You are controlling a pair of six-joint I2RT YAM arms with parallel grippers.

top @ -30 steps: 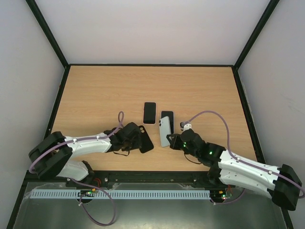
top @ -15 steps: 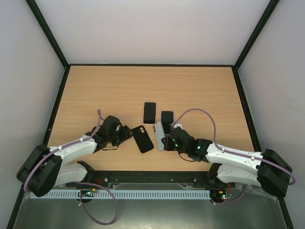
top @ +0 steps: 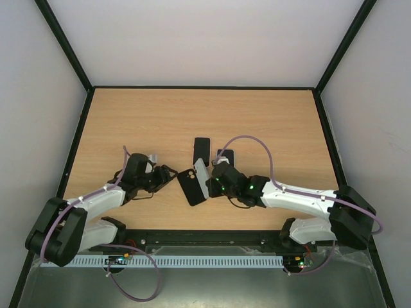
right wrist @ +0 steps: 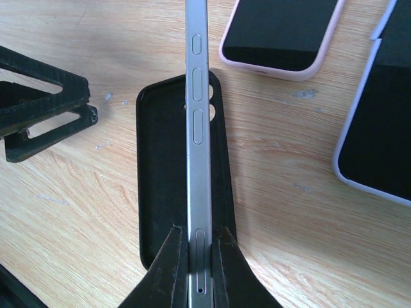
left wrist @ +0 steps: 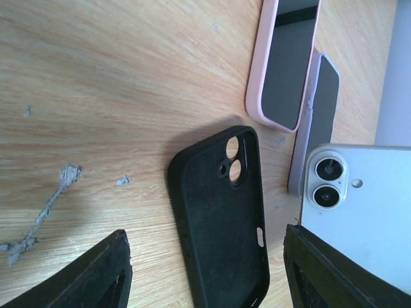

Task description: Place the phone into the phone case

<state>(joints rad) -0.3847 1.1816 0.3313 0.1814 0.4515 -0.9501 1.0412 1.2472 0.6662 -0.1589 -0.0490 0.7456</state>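
The empty case [top: 191, 190] lies flat on the table [top: 128, 122], near its front middle. The phone [top: 201, 173] stands on edge over the case, running along its length. The right gripper [top: 210, 187] reaches in from four o'clock and pinches the phone's near end. The left gripper [top: 168, 176] sits just beside the case at nine o'clock, not touching it. Behind the case, one cased phone [top: 201, 149] lies at twelve o'clock and a second cased phone [top: 225, 154] at one o'clock, side by side.

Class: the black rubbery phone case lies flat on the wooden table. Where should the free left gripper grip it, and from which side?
Probably its long left wall, coming in from the left. The black rubbery phone case lies flat, so only its thin rim can be pinched, and the silver phone in the right gripper stands on edge over its middle.
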